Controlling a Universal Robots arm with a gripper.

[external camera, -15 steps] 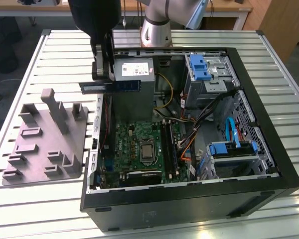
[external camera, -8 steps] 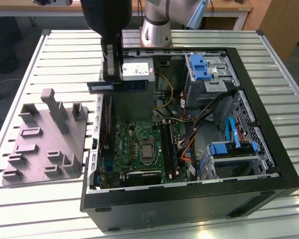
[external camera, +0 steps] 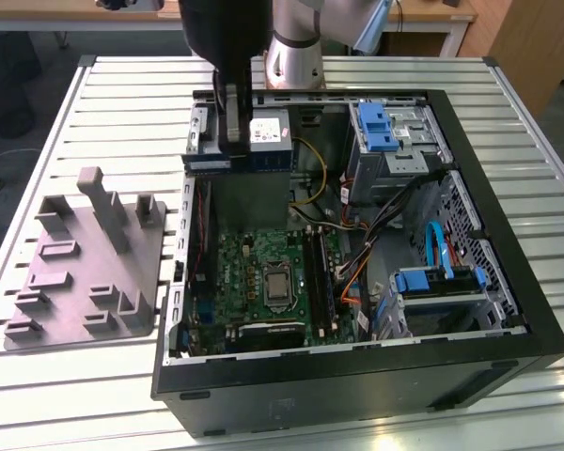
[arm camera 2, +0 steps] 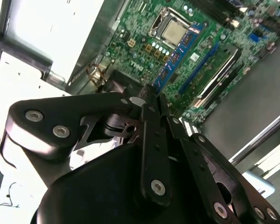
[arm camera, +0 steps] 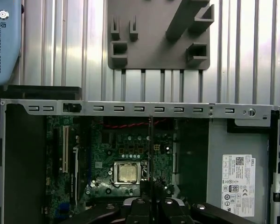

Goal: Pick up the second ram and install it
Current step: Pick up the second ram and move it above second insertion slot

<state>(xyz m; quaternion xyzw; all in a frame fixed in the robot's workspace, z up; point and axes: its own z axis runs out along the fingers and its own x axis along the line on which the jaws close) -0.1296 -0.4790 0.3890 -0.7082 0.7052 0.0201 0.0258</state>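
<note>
A grey fixture block (external camera: 94, 263) sits on the slatted metal tabletop (external camera: 75, 395) at the exterior view's left. Beside it stands an open computer case (external camera: 357, 381), with the robot arm (external camera: 226, 38) reaching down over its far corner.

In the second wrist view the claw (arm camera 2: 148, 99) is closed tight on the second ram (arm camera 2: 177, 56). The stick lies level across the fingertips, held above the motherboard and not yet in a slot. Further right are the other memory stick (arm camera 2: 219, 77), already seated, and loose cables (external camera: 357, 249).

Likely risks:
- The thin board could twist or slip in so narrow a grip.
- A slight offset or tilt could jam it on a slot edge or knock the seated stick beside it.
- The cables near the slots might snag.
</note>
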